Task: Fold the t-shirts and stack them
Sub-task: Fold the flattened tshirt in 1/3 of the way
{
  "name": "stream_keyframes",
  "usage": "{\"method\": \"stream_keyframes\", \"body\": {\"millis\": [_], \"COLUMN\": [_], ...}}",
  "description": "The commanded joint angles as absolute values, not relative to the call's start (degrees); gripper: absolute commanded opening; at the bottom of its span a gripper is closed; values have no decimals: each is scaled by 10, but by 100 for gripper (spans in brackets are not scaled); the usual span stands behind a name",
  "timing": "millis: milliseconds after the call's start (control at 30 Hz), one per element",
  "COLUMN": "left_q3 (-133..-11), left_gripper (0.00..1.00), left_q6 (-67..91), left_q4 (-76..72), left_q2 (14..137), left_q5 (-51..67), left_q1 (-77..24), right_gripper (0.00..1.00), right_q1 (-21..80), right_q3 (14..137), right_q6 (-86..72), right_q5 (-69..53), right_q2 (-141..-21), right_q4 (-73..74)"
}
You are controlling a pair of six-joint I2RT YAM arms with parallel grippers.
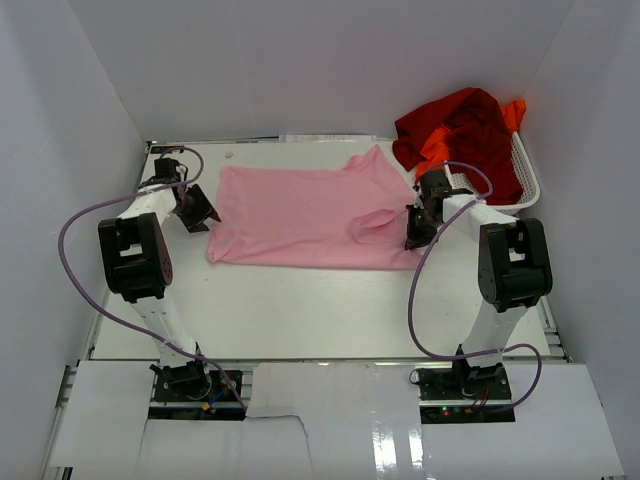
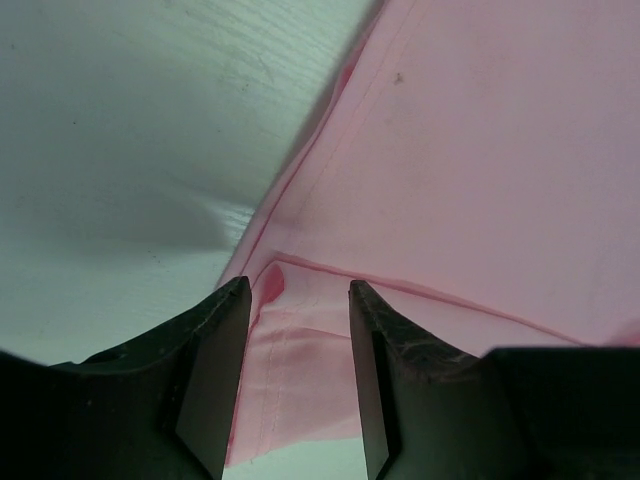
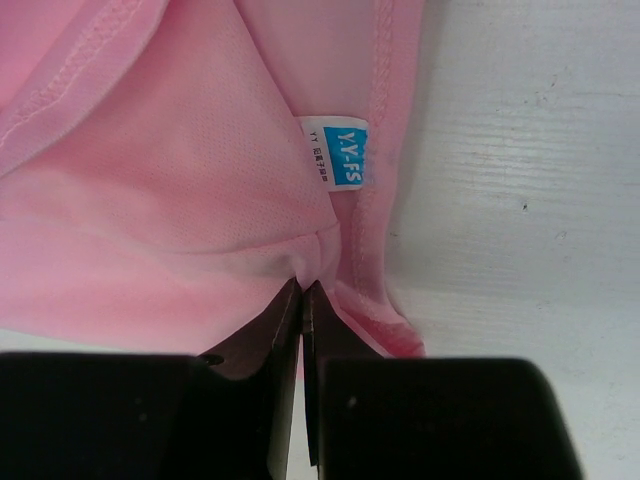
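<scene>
- The left gripper (image 2: 298, 290) is straddling the near-left corner of the pink shirt (image 1: 300, 215). Its jaws are standing apart with cloth between them, and nothing is being clamped yet.
- The pink shirt is lying flat on the table (image 1: 300, 320), its long axis running from this gripper straight across to the other, so each arm is nearer its own end.
- The right gripper (image 3: 302, 290) is pinching the pink shirt's edge just below the label (image 3: 347, 155), jaws clenched on cloth.
- Beyond it to the right, the red shirt (image 1: 470, 130) and orange shirt (image 1: 432, 150) are lying heaped in the basket (image 1: 525, 178).
</scene>
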State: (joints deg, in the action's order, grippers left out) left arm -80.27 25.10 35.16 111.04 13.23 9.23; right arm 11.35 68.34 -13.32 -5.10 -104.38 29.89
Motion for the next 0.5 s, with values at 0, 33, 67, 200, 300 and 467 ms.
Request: {"method": "stream_keyframes", "body": {"millis": [0, 33, 67, 200, 300, 467], "left_q3": [-795, -794, -792, -783, -780, -776], "left_gripper": [54, 54, 54, 54, 54, 54], "left_q6": [250, 250, 252, 256, 258, 258], "left_q4": [344, 343, 343, 338, 337, 337], "left_q2": [1095, 1094, 1093, 1092, 1097, 1103], "left_q5": [151, 152, 153, 164, 173, 172], "left_q1": [91, 91, 91, 90, 89, 81], "right_gripper": [8, 8, 8, 8, 8, 8], "right_q1": [109, 109, 108, 106, 105, 104], "right_q3": [679, 679, 679, 677, 674, 671], "right_q6": [-130, -130, -128, -127, -127, -127], "right_q5": [-57, -57, -58, -59, -60, -60], "right_q2": [-1032, -1033, -1032, -1032, -1033, -1032], "right_q4": [289, 289, 289, 290, 289, 287]}}
